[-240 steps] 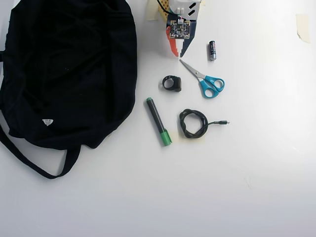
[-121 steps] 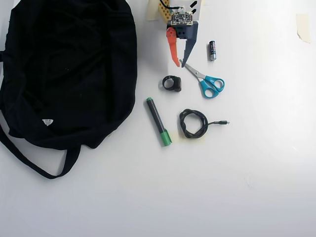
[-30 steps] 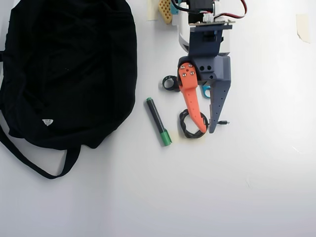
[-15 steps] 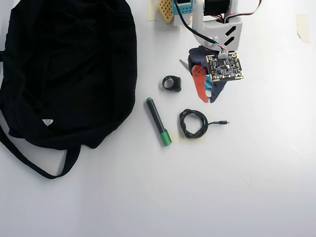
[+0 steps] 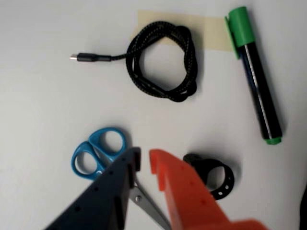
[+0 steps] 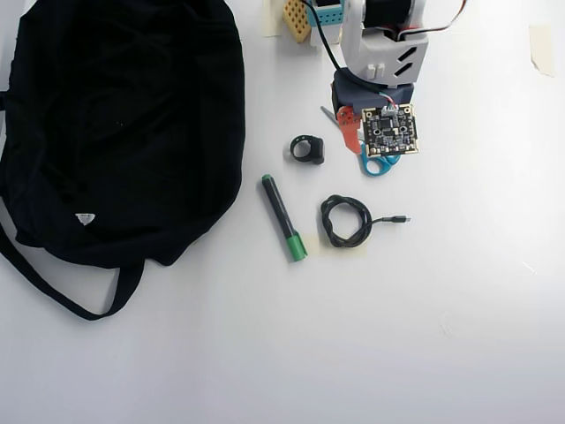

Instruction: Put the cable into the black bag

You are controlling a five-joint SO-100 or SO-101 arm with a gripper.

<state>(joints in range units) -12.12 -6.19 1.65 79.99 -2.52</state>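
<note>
Hovering low over the table [image 5: 43, 96], the gripper [image 5: 144, 160] shows its two fingers at the bottom of the wrist view, one dark blue, one orange, with a narrow gap between the tips and nothing held in it. Right under the dark finger lie the scissors [image 5: 98, 153], blue handles poking out to its left in the wrist view, the steel blades running beneath the gap. Just beside the orange finger, on its right, sits a small black strap [image 5: 218, 177] curled into a ring. Farther ahead of the fingertips is the cable [image 5: 165, 62], a black braided coil resting partly on a patch of tape [image 5: 211, 33], its plug end trailing out to the left, well apart from the fingers. Off to the right of the coil lies a marker [image 5: 259, 91] with a green cap, pointing away from the gripper.

From overhead, the arm [image 6: 384, 53] leans in from the top edge, and the cable [image 6: 346, 221] lies below the gripper. Farthest off, the bag [image 6: 124, 124] spreads across the left side, black, well apart from both gripper and cable.
</note>
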